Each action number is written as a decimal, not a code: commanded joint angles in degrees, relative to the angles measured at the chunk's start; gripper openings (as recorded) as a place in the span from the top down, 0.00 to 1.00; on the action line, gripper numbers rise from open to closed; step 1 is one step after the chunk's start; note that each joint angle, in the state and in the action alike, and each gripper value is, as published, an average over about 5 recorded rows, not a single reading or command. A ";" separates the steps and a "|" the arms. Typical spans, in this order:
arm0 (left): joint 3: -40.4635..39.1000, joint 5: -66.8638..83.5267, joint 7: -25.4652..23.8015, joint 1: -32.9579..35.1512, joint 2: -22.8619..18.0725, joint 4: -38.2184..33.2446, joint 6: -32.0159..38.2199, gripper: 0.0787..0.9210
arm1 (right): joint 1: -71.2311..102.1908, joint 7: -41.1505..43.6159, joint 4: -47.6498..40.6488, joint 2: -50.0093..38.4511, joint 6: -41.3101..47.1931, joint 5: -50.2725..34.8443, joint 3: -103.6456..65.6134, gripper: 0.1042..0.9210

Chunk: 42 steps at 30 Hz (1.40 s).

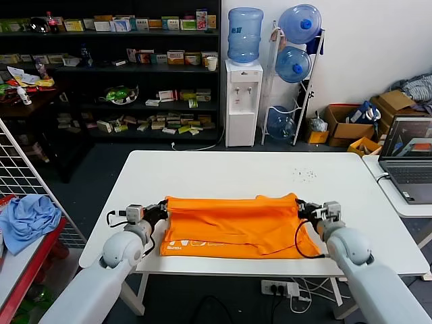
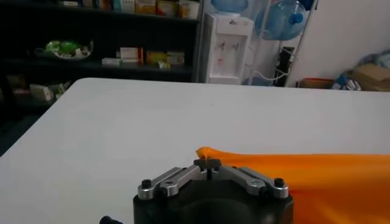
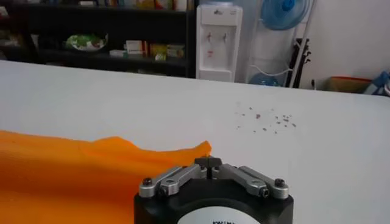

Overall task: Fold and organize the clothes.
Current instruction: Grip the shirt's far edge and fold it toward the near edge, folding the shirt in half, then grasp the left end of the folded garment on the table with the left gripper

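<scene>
Head view: orange T-shirt [image 1: 233, 226], partly folded, white lettering near its front left corner, lying on the white counter [image 1: 223, 169] along the front edge; left hand [image 1: 159, 210] and right hand [image 1: 303, 210] at its two far corners. Left wrist view: left hand [image 2: 208, 163] pressed together, pinching a shirt [image 2: 317, 176] corner. Right wrist view: right hand [image 3: 208, 162] pressed together beside the shirt [image 3: 73, 170] edge; whether it pinches cloth, cannot tell

Right gripper at the orange T-shirt's edge

The right gripper [image 3: 209, 162], fingers pinched together, sits by the orange T-shirt [image 3: 67, 173] on the white table [image 3: 152, 97], near dark specks [image 3: 268, 115].
</scene>
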<state>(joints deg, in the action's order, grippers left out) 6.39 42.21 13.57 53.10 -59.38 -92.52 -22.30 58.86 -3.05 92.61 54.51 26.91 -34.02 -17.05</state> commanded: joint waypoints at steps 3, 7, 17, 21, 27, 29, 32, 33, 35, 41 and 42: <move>1.83 -0.36 0.37 15.48 2.11 -12.69 0.11 0.98 | 16.98 -2.76 13.70 -3.16 2.27 2.71 -5.36 0.97; 1.65 -2.92 -0.47 17.51 0.78 -11.61 0.50 0.98 | 18.88 -2.54 13.93 -2.89 2.49 4.12 -5.62 0.97; 2.57 -9.91 -2.21 14.54 -0.85 -8.45 4.74 0.89 | 19.14 -2.01 13.45 -2.19 0.78 5.39 -5.92 0.88; 3.09 -8.87 -1.88 14.16 -1.19 -8.04 4.77 0.74 | 19.01 -2.34 13.89 -2.19 0.42 5.12 -6.22 0.74; 3.56 -6.01 -1.10 14.03 -2.48 -5.64 3.71 0.54 | 18.92 -2.29 14.22 -1.98 0.48 4.98 -5.80 0.52; 3.58 -4.57 -0.88 14.03 -2.61 -5.29 2.86 0.48 | 18.88 -2.23 14.20 -1.93 0.49 4.90 -5.73 0.46; 3.59 -2.41 -0.47 13.79 -2.80 -4.87 1.69 0.37 | 18.79 -2.15 14.09 -1.91 0.46 4.77 -5.72 0.35; 3.60 -1.79 -0.30 13.63 -2.90 -4.68 1.28 0.33 | 18.76 -2.12 14.05 -1.91 0.44 4.75 -5.72 0.31; 3.58 -0.76 -0.09 13.29 -3.05 -4.32 0.55 0.27 | 18.70 -2.08 14.03 -1.93 0.46 4.70 -5.73 0.25; 3.21 0.95 0.09 12.69 -3.03 -4.03 -1.47 0.20 | 18.38 -2.13 14.17 -2.03 0.66 4.43 -5.72 0.13; 3.08 1.03 0.04 12.68 -2.96 -4.13 -1.68 0.23 | 18.30 -2.15 14.20 -2.04 0.68 4.38 -5.71 0.12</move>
<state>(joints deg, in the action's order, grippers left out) 9.62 40.61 13.38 65.79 -62.23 -97.26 -21.93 76.67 -5.16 106.50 52.52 27.72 -29.75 -22.63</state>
